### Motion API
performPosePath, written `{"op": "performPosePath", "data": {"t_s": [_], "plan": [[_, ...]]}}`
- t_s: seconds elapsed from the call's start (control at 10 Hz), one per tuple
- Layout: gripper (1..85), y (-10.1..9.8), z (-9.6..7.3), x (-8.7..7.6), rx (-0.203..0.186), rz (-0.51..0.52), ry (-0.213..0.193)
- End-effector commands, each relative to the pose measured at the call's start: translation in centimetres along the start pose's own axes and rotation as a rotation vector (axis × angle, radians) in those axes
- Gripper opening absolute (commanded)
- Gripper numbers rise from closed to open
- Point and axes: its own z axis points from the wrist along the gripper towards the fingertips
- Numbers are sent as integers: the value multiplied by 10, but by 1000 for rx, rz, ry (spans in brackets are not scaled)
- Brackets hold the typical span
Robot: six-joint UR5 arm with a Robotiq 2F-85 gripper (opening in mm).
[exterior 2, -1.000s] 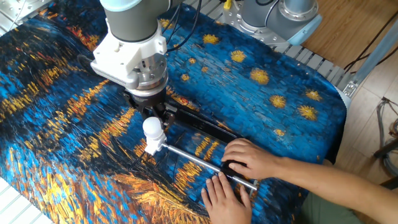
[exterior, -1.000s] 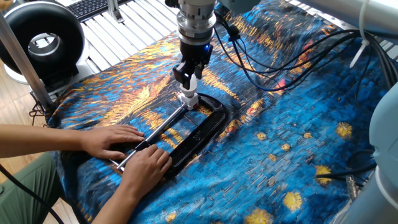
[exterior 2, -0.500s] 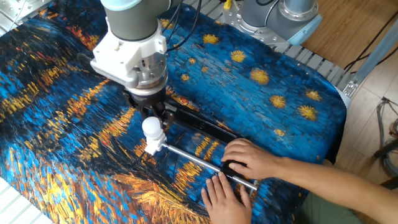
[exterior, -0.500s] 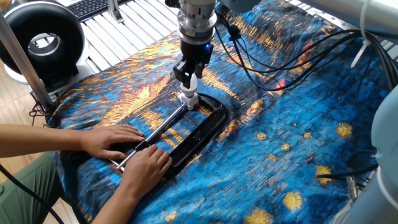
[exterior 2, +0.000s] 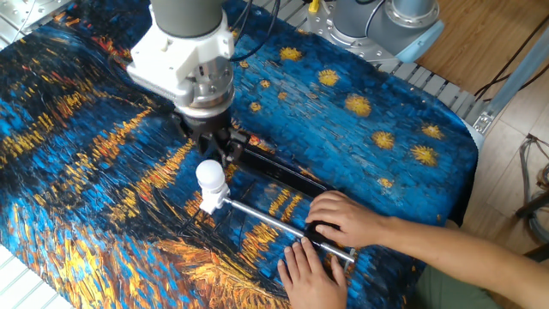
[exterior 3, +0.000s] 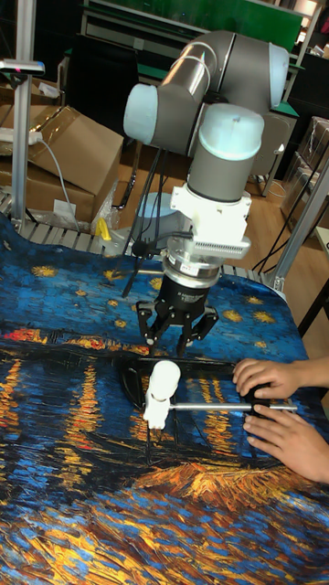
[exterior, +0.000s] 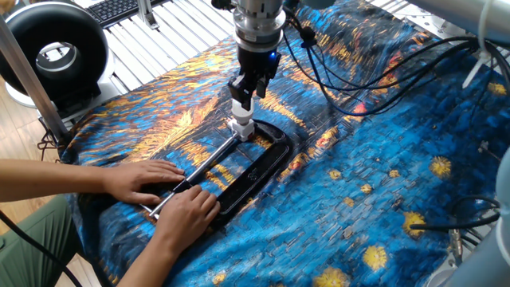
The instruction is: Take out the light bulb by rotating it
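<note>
The tool (exterior 3: pixel 180 345) hangs above the light bulb (exterior 3: pixel 165 374), with its fingers spread apart and nothing held between them. In the tall fixed view the fingertips (exterior 3: pixel 148 342) stand clear of the bulb's globe, higher up and slightly farther back. In the other fixed view the tool (exterior 2: pixel 214 148) sits just behind the light bulb (exterior 2: pixel 210 175), not touching it.

The bulb stands upright in a small white socket (exterior 3: pixel 154 412) near the middle of the bench, which is covered by a blue and orange painted cloth (exterior 2: pixel 86 197). The socket (exterior: pixel 241 127) is mounted at the far end of a silver metal rod (exterior: pixel 209 159). Beside the rod lies a black frame (exterior: pixel 267 159), flat on the cloth.

A person's two hands (exterior 2: pixel 339 219) press on the near end of the rod and frame; one hand (exterior: pixel 143 182) lies flat, and the other hand (exterior: pixel 187 214) is close beside it. Black cables (exterior: pixel 351 76) run from the arm across the cloth.
</note>
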Motion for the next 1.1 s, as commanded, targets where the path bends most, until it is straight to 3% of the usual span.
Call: {"op": "performPosePath", "data": {"t_s": [0.0,0.2,0.5,0.6,0.8,1.0], "plan": [[487,7,-7,-1,-33,32,-21],[493,7,-8,-11,-34,51,-62],[513,7,-8,-18,-32,50,-87],[523,5,-8,-15,-22,51,-67],[513,14,-8,-26,-23,82,-28],[500,8,2,-23,-11,88,-12]]}}
